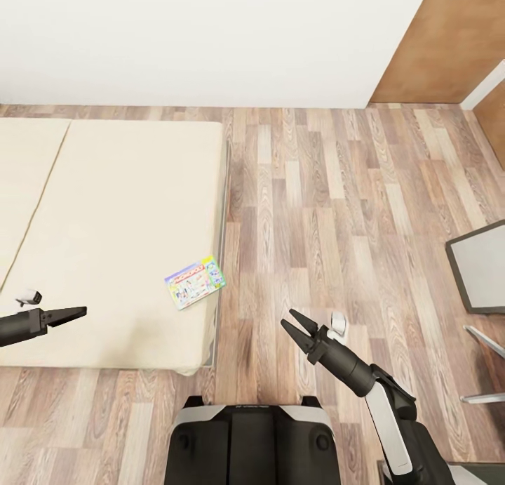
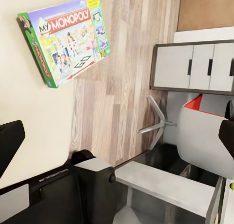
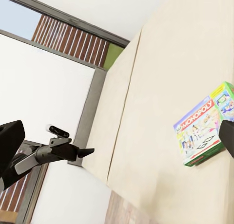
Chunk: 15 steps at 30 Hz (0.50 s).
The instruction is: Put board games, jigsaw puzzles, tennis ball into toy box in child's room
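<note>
One board game [image 1: 195, 281], a white and green Monopoly box with a red logo, lies flat on the cream bed [image 1: 119, 218] near its right edge. The same board game [image 2: 66, 39] appears in the left wrist view and again, as the Monopoly box [image 3: 204, 131], in the right wrist view. My left gripper [image 1: 73, 312] hovers over the front of the mattress, left of the box, and its fingers stand wide apart [image 2: 117, 136]. Over the plank floor to the right of the bed, my right gripper [image 1: 291, 319] is open and empty, pointing toward the box [image 3: 119, 136].
A grey panel with a dark rim [image 1: 480, 267] and metal chair legs [image 1: 484, 366] stand at the right. My base [image 1: 252, 436] is at the bed's foot. A small white camera is mounted on my right wrist. A grey drawer cabinet [image 2: 192, 65] shows beyond.
</note>
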Tool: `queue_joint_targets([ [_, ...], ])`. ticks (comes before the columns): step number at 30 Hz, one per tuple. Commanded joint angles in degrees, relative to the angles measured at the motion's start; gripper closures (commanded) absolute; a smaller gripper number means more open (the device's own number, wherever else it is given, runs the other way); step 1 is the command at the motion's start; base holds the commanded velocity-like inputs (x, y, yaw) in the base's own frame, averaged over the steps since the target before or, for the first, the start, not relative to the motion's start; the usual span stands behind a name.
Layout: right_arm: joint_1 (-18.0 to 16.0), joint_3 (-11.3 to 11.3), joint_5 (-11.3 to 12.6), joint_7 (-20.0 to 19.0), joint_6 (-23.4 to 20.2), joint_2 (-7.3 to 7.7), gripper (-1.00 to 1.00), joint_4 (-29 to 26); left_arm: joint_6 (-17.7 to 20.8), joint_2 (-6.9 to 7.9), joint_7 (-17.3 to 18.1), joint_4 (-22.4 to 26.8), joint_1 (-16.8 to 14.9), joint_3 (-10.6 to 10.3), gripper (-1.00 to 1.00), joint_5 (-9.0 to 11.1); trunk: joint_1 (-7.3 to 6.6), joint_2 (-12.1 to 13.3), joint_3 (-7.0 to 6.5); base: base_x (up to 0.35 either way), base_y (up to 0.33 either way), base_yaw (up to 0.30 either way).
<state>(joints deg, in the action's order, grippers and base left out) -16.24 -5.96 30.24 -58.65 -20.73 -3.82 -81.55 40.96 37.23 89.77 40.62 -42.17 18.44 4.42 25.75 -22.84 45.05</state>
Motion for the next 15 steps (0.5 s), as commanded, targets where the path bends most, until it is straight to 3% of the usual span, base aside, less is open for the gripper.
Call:
queue_joint_targets([
  [1,-0.02,-0.12,0.26,-0.19,-0.54,-0.05,-1.00,-0.01,0.61,0.00,0.23,-0.01,-0.02,-0.02,-1.00,-0.02,0.04,-0.08,-0.04,0.000,0.000,0.000],
  [15,-0.02,-0.10,0.24,-0.09,-0.45,-0.11,-1.00,-0.01,0.61,0.01,0.23,0.13,-0.02,0.10,-1.00,-0.02,0.04,-0.08,-1.38,0.000,0.000,0.000],
])
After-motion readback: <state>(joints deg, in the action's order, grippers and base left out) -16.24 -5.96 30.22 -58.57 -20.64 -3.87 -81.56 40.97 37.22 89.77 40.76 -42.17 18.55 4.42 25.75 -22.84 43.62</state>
